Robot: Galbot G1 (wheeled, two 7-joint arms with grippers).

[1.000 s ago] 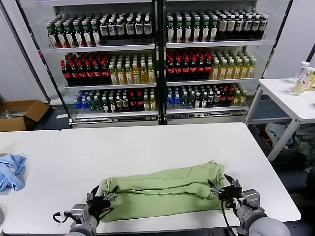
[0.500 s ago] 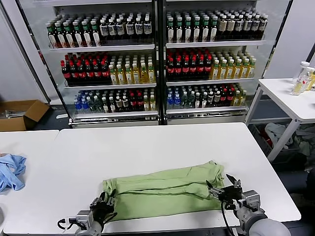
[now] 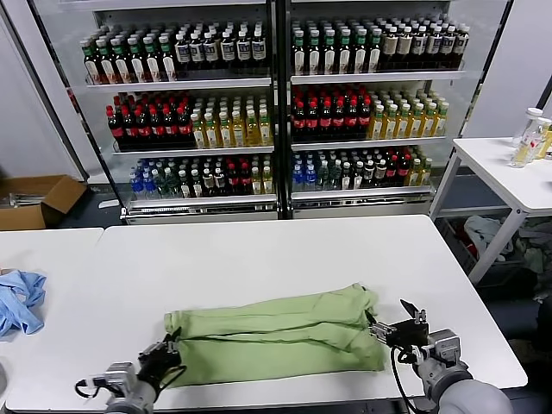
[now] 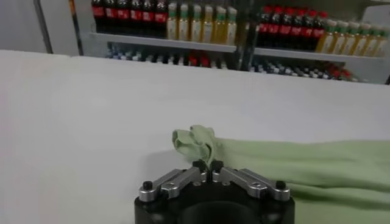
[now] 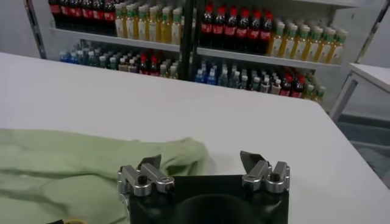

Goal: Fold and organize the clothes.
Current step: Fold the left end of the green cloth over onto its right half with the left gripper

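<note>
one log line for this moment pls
left gripper: shut on green shirt left end | right gripper: open at right end | shirt: folded strip on table

The polo shirt [image 3: 276,332] lies folded lengthwise on the table [image 3: 259,250], near its front edge, stretched left to right. The left gripper [image 3: 162,358] sits at the shirt's left end; the right gripper [image 3: 398,326] just beside its right end, toward the table's front-right corner. Another garment [image 3: 19,302] lies well apart on a neighbouring table [image 3: 43,246] to the left. Bottle shelves [image 3: 276,112] stand behind.
</note>
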